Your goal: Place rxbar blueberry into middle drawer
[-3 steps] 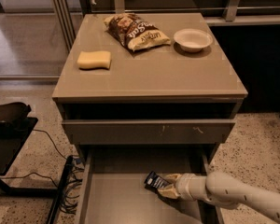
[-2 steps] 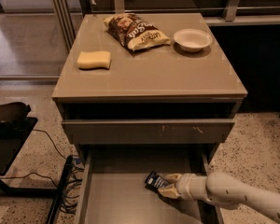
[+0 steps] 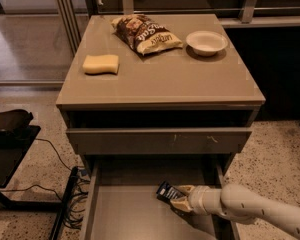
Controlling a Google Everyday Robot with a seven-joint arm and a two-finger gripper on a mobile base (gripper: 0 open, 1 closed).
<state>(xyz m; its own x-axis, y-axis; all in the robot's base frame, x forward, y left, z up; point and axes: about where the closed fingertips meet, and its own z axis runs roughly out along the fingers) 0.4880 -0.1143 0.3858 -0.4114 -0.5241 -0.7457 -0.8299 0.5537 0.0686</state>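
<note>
Camera view is showing my gripper reaching in from the right, below the worktop's near edge and over the open middle drawer. It is letting go of the rxbar blueberry toward the drawer's right wall, though I cannot tell whether the bar is touching the floor. I am judging the carry as nearly done, since the bar is sitting within the drawer's outline, with release underway and pulling clear remaining. Up top, the yellow sponge is lying by the left edge, the chip bag at the far edge, and the white bowl near the far right corner.
</note>
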